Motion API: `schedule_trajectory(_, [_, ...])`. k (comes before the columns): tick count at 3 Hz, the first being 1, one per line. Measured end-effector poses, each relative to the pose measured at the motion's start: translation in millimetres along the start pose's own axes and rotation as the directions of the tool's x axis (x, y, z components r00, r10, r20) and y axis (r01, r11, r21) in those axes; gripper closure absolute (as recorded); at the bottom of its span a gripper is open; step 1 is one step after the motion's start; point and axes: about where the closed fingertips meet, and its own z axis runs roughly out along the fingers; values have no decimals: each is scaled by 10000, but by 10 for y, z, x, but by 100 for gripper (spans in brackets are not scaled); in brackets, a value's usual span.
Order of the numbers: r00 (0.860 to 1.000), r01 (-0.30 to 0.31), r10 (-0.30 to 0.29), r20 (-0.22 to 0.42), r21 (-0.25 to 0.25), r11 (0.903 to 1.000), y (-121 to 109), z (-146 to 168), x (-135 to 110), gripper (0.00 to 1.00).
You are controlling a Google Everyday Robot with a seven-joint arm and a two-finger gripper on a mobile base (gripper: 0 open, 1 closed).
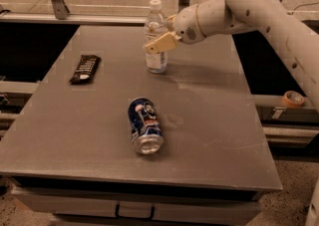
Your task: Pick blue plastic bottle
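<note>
The blue plastic bottle (156, 59) is clear, with a white cap and a white label. It stands upright on the far middle of the grey table (209, 120). My gripper (158, 42) reaches in from the right on the white arm. It sits at the bottle's mid height, and its tan near side crosses in front of the bottle's middle. The bottle's base rests on the table.
A blue soda can (145, 125) lies on its side in the middle of the table, nearer than the bottle. A dark snack bar (84, 68) lies at the left. A tape roll (292, 98) sits on a ledge at the right, off the table.
</note>
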Motion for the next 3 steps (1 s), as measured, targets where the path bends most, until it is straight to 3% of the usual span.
schedule_trajectory(1, [9903,540,-252,1366,-2114,9759,611,140,-437,88])
schedule_trajectory(2, [9641,1763,-844,2519,-3690,9126,1333,160,-1096,100])
schedule_trajectory(3, [9620,1823,-844,2597,-3807,9065,1387,169,-1139,100])
